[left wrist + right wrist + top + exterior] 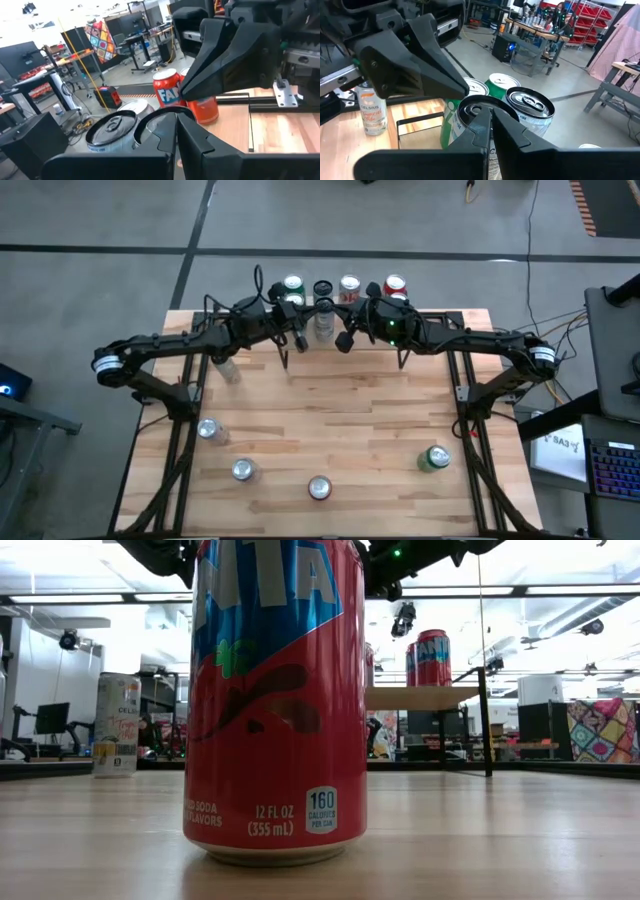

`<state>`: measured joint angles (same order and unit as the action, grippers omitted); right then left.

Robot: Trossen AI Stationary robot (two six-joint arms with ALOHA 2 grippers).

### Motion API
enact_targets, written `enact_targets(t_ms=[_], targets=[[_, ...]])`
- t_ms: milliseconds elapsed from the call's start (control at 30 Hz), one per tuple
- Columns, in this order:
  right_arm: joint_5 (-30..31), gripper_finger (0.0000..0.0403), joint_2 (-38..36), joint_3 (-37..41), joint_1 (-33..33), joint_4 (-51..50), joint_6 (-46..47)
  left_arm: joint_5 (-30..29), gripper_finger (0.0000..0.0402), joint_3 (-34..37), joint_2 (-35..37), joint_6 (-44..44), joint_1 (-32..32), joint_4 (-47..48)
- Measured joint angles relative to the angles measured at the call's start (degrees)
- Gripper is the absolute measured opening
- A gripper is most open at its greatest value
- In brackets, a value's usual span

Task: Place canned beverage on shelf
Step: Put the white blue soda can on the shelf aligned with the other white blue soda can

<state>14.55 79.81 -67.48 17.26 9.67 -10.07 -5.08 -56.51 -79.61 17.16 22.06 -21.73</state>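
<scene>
Left gripper (297,337): positioned at the far edge of the table, directly in front of the shelf (455,317); its fingers are together. Centre: a can with a black top (322,290) stands on the shelf between green-and-white cans (292,285) and red cans (394,286). Right gripper (345,340): close beside the left one; fingers likewise together. Near table edge: four further cans stand, including a red can (275,700) and a green can (433,459).
</scene>
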Motion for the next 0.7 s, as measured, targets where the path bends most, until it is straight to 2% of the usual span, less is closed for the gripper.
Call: enact_targets(t_ms=[700], targets=[[0.0,0.0009,0.0,0.3,0.0,-0.5,0.1,-0.3,0.0,0.0,-0.9,-2.1,-2.2,-0.1]])
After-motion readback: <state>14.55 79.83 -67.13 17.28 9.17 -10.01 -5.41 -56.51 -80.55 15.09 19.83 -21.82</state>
